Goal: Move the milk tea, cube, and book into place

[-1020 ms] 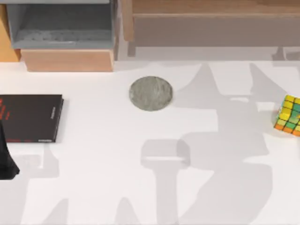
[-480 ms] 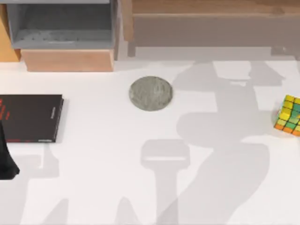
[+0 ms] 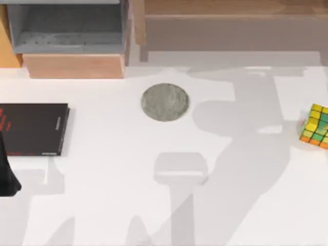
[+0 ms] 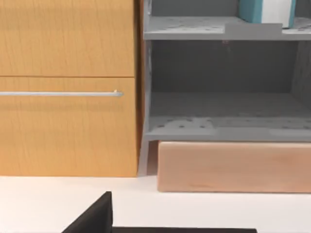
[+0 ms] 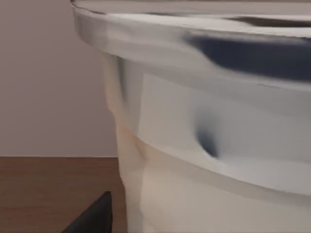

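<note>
Milk tea [image 5: 204, 126] loomed close before the right pincer (grip unclear); its shadow had shifted across the bench [image 3: 113, 205].

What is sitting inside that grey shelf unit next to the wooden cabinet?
On the upper shelf of the grey shelf unit stands a light-blue book with white page edges; its top is cut off from sight. The lower shelf looks bare, though its right end is out of view.
</note>
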{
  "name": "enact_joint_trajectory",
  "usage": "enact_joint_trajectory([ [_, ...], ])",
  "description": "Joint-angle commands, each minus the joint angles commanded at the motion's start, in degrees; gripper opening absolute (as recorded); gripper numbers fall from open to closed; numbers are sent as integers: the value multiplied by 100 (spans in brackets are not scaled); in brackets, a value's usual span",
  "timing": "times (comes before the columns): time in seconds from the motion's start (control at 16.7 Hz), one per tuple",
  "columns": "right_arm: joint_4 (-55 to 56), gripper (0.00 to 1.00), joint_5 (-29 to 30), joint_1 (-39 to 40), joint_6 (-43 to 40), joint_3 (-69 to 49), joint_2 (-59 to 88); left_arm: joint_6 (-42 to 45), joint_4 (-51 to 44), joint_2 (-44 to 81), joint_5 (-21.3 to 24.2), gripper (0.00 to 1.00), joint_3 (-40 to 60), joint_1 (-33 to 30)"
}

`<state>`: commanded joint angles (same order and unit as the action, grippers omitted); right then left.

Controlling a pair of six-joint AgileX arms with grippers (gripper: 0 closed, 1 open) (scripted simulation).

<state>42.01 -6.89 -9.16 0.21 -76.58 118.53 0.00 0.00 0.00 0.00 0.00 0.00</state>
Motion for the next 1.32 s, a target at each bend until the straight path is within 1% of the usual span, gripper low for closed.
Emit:
enact_joint_trajectory([
  [0.18, 0, 100, 0, 0, 0, 0, 0, 0, 0, 0, 0, 100, 0, 0],
  [0.96, 0, 2, 0, 0, 0, 0, 0, 0, 0, 0, 0, 100, 0, 0],
  [1.02, 0, 0, 0, 0, 0, 0, 0, 0, 0, 0, 0, 100, 0, 0],
  [1.32, 0, 0, 0, 0, 0, 0, 0, 0, 0, 0, 0, 100, 0, 0],
])
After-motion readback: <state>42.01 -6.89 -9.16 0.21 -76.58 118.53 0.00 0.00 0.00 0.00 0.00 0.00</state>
